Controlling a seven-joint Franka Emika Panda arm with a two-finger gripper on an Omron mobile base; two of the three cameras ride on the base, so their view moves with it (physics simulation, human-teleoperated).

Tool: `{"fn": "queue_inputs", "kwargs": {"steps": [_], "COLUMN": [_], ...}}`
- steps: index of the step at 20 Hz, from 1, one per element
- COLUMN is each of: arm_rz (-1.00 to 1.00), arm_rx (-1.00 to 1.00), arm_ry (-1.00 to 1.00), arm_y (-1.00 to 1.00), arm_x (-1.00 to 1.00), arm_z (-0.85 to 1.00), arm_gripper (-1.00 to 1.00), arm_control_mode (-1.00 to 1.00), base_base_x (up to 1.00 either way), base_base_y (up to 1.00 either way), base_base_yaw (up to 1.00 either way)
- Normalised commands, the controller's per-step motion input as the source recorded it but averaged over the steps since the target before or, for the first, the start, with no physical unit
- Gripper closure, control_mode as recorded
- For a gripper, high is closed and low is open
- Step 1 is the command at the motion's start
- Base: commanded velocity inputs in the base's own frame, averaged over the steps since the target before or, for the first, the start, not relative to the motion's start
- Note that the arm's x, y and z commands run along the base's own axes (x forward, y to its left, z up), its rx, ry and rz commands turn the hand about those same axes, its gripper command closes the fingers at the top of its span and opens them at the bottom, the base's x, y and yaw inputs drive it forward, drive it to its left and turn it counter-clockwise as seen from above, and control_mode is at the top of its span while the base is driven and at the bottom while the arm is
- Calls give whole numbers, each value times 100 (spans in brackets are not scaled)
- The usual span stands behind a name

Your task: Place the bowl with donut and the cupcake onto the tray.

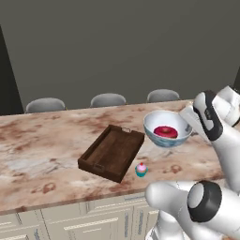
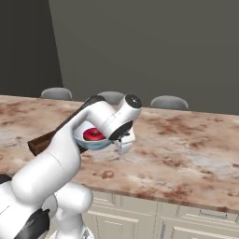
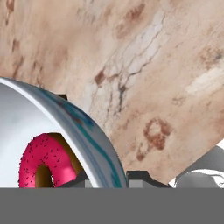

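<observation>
The white bowl (image 1: 167,129) with its pale blue outside hangs above the counter, just right of the tray's far end. The pink-iced donut (image 1: 165,131) lies inside it. My gripper (image 3: 108,178) is shut on the bowl's (image 3: 65,127) rim, one finger inside and one outside, with the donut (image 3: 43,159) close by. From the right base view, the bowl (image 2: 93,139) and donut (image 2: 93,134) show behind my forearm. The dark wooden tray (image 1: 111,152) lies slantwise on the counter. The small cupcake (image 1: 141,169) stands by the tray's near right corner.
The marbled brown counter (image 1: 42,145) runs wide to both sides, with pale cabinet fronts (image 1: 70,222) below its front edge. Three grey chair backs (image 1: 108,99) line its far side. My own arm (image 2: 60,158) covers most of the tray (image 2: 41,141) in the right base view.
</observation>
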Motion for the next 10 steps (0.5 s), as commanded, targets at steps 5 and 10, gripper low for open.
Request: {"fn": "queue_inputs", "kwargs": {"steps": [5,10], "arm_rz": [0,0], "arm_rx": [0,0], "arm_ry": [-2,-2], "arm_y": [73,73], "arm_x": [24,30], "arm_z": [11,2], "arm_gripper": [100,100], "arm_control_mode": [-100,-100], "base_base_x": [0,0], "base_base_y": [0,0], "base_base_yaw": [0,0]}}
